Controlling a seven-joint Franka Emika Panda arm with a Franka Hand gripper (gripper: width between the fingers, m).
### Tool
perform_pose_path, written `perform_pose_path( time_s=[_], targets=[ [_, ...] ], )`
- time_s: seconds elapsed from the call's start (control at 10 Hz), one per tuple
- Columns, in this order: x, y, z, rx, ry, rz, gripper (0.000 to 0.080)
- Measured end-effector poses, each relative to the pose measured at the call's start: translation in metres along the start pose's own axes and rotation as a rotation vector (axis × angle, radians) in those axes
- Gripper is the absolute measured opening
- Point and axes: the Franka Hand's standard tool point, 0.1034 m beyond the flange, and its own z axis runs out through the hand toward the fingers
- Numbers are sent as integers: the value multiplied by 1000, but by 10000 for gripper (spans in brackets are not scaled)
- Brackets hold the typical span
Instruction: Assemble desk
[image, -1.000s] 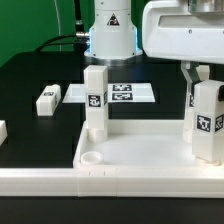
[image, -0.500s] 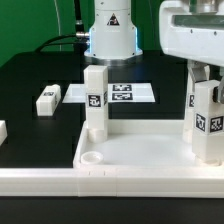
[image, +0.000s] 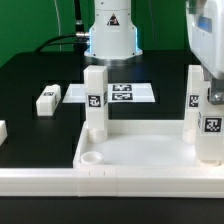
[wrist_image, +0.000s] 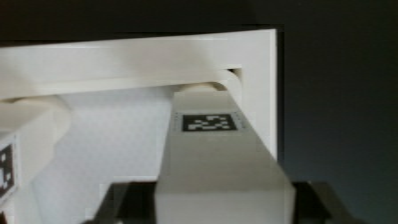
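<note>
The white desk top (image: 150, 175) lies in the foreground with its raised rim up. One tagged white leg (image: 94, 100) stands upright in its far left corner in the exterior view. A second leg (image: 193, 103) stands at the exterior view's right. My gripper (image: 211, 92) comes down at the right edge, shut on a third upright leg (image: 210, 130) standing on the desk top. In the wrist view the gripper (wrist_image: 226, 203) has dark fingers (wrist_image: 128, 203) against both sides of that leg (wrist_image: 217, 140), whose far end sits at a corner of the desk top (wrist_image: 125, 62).
A loose white leg (image: 47, 100) lies on the black table at the exterior view's left, and another white part (image: 2, 130) shows at the left edge. The marker board (image: 125, 93) lies behind the desk top. The robot base (image: 110, 30) stands at the back.
The gripper body now shows further to the exterior view's right and narrower. The held leg stays nearly in place. The second right-hand leg behind it is now uncovered.
</note>
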Motion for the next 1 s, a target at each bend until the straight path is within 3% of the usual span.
perform_pose_path(
  time_s=[0.1,0.2,0.3,0.4,0.5,0.6,1.0],
  targets=[
    [0,0,0,0,0,3,290],
    [0,0,1,-2,2,-50,386],
    [1,1,1,-4,2,-122,562],
    [1,1,1,-9,3,-158,562],
    [0,2,1,-20,4,-255,631],
    [-1,3,1,-20,8,-376,644],
    [-6,4,2,-24,5,-755,649]
  ],
)
